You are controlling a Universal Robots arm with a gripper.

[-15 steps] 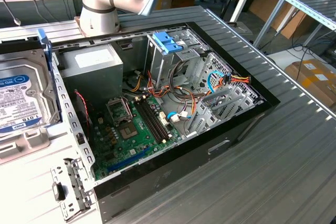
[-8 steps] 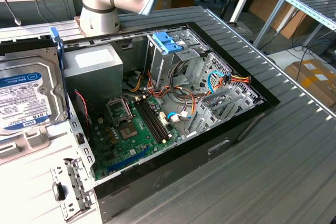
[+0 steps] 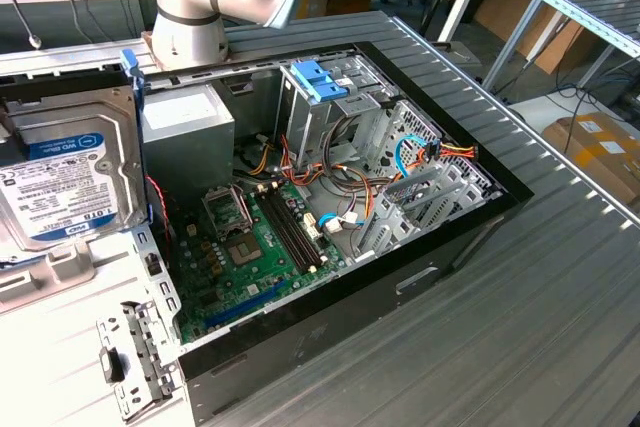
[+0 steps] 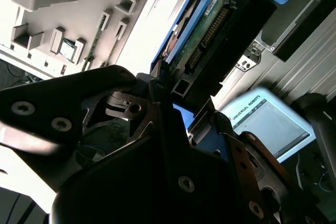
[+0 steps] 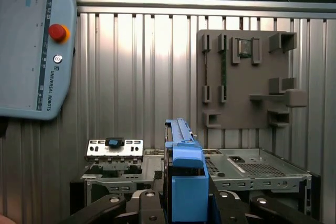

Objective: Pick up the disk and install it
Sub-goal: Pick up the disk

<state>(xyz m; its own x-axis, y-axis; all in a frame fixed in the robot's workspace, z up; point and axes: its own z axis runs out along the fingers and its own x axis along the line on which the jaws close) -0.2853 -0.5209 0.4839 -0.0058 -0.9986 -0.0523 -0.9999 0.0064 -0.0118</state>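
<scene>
1. The disk (image 3: 70, 172) is grey with a white and blue label and light-blue rails.
2. The circuit board (image 3: 215, 287) is green.
3. The tabletop (image 3: 560, 277) is silver with long stripes.
4. The round button (image 5: 58, 32) is red.

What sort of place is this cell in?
Probably a robotics lab or workshop: an open computer case sits on a ribbed metal table, a teach pendant lies nearby, and the gripper holds the disk.
</scene>
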